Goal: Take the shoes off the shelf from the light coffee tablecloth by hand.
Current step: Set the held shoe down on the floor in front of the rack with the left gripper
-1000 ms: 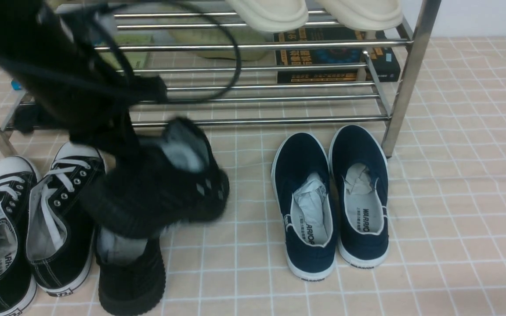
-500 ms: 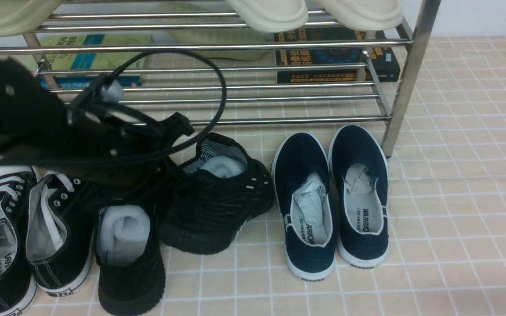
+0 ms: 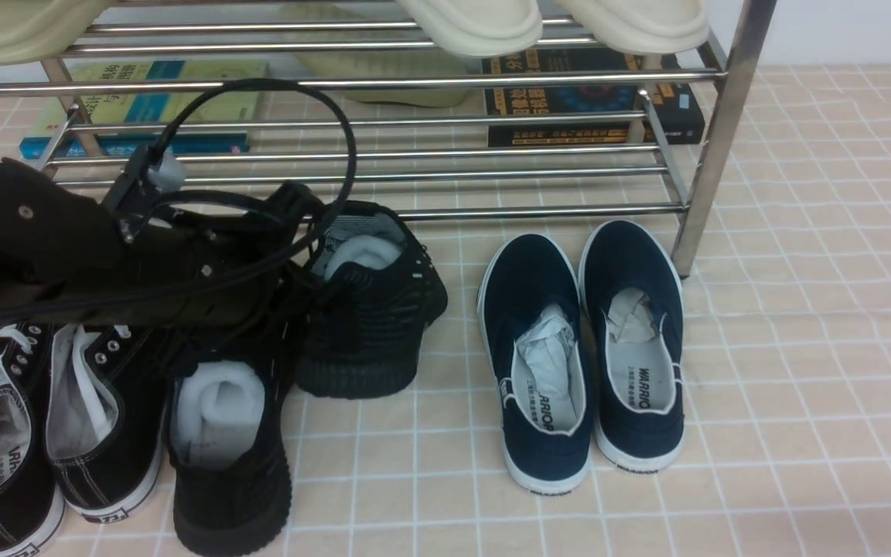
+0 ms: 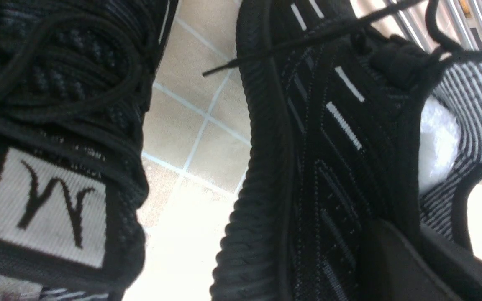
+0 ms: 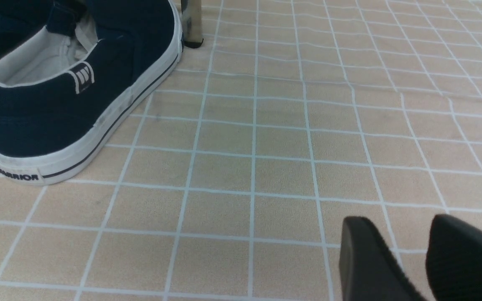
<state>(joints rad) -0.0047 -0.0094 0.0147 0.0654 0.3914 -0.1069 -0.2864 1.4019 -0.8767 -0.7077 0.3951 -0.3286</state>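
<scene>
The shoes (image 3: 372, 309): the second black knit sneaker is down on the light coffee tablecloth (image 3: 801, 348), in front of the shelf (image 3: 724, 139) and not on it.
Left tool (image 3: 298, 209): jaws all but closed at that sneaker's knit collar and apparently pinching it. In the wrist view, one dark finger (image 4: 391, 267) lies against the collar, beside the white stuffing.
Just changed: a second ago this sneaker hung blurred in the air above its mate (image 3: 229, 449), with the arm raised across the rails. Half a second ago it touched down leaning toward the navy slip-ons (image 3: 581, 348). Now its ribbed sole edge meets the cloth closer to the shelf's lowest rail. Whether it sits fully flat cannot be told.
Meaning for the task: both sneakers appear to be off the shelf and on the desk, just beside each other. Drawing this one toward the front, more in line with its mate, then letting go and drawing the arm back look like all that remains.
Right tool (image 5: 396, 234): fingers parted with nothing between them, low over bare cloth and well apart from the pair.
Count, sneakers: two black knit.
Count, other footwear on the cloth: two navy slip-ons and two black canvas lace-ups (image 3: 51, 402).
Count, upper rails: three cream slippers (image 3: 469, 23) in view.
Count, behind the rails: at least two books, one green (image 3: 151, 100) and one dark (image 3: 592, 100).
Count, shelf and tools: one shelf, two tools.
</scene>
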